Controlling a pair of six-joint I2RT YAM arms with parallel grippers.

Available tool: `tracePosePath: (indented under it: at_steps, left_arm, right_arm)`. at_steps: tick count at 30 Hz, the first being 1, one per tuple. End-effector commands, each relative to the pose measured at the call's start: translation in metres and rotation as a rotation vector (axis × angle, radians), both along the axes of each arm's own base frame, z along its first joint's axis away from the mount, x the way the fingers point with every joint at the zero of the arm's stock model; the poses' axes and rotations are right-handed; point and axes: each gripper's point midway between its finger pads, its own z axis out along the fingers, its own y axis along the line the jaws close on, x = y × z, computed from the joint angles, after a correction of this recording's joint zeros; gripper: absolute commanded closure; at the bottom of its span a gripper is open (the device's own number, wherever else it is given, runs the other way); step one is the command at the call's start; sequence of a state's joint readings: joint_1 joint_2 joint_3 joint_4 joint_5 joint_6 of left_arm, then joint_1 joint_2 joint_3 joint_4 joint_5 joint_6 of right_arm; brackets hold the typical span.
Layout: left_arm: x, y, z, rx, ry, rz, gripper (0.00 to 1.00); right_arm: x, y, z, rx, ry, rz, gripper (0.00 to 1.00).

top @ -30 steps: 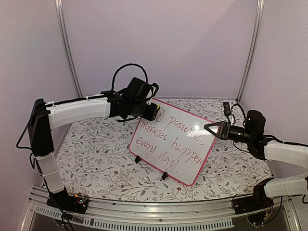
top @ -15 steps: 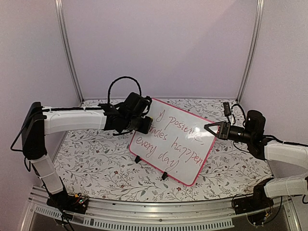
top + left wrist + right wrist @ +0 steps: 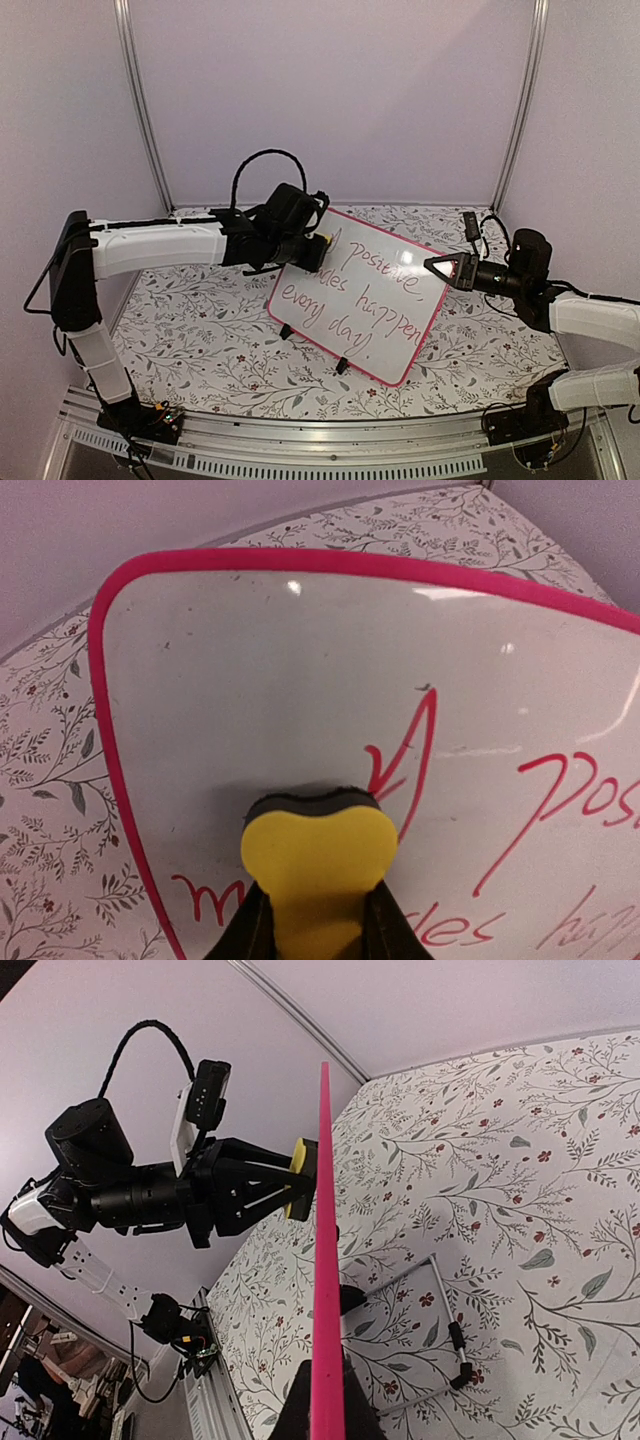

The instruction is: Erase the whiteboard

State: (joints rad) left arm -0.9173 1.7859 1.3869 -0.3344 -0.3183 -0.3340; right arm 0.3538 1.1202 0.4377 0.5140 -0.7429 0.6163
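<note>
The whiteboard (image 3: 372, 300) stands tilted on the table, pink-framed, with red handwriting across it. My left gripper (image 3: 316, 244) is shut on a yellow eraser (image 3: 318, 848), whose black felt presses on the board's upper left area beside a red stroke. In the left wrist view the board (image 3: 250, 660) is wiped white around the eraser, and the left gripper (image 3: 318, 928) shows at the bottom. My right gripper (image 3: 437, 264) is shut on the board's right edge, seen edge-on as a pink line (image 3: 325, 1260) running up from the right gripper (image 3: 325, 1405).
Two black clip feet (image 3: 341, 366) hold the board's lower edge on the floral table (image 3: 200, 330). A wire stand (image 3: 445, 1310) lies behind the board. Purple walls and metal posts (image 3: 140, 110) close in the back and sides. My left arm (image 3: 140, 1195) reaches in from the left side.
The left gripper swept the eraser down and left off the board's upper left corner, then came back up and right onto it. The right arm and the board stayed put.
</note>
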Motion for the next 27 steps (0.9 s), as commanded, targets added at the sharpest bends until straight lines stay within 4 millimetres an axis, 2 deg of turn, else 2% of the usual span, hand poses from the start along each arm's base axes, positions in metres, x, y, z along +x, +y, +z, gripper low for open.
tracePosePath:
  at_steps: [1,8,21,27]
  left_arm:
    - [0.005,-0.017,0.007,0.003,-0.031,-0.031,1.00]
    - [0.006,-0.017,0.007,0.004,-0.028,-0.029,1.00]
    - [-0.022,0.010,-0.046,0.014,0.087,0.012,1.00]
    - [-0.030,0.015,-0.054,0.008,0.106,0.014,1.00]
  right_arm:
    - [-0.023,0.013,0.005,0.009,-0.036,0.122,1.00]
    - [-0.023,0.014,0.004,0.010,-0.031,0.125,1.00]
    - [-0.022,0.014,0.003,0.009,-0.028,0.125,1.00]
    - [-0.022,0.014,0.003,0.007,-0.028,0.123,1.00]
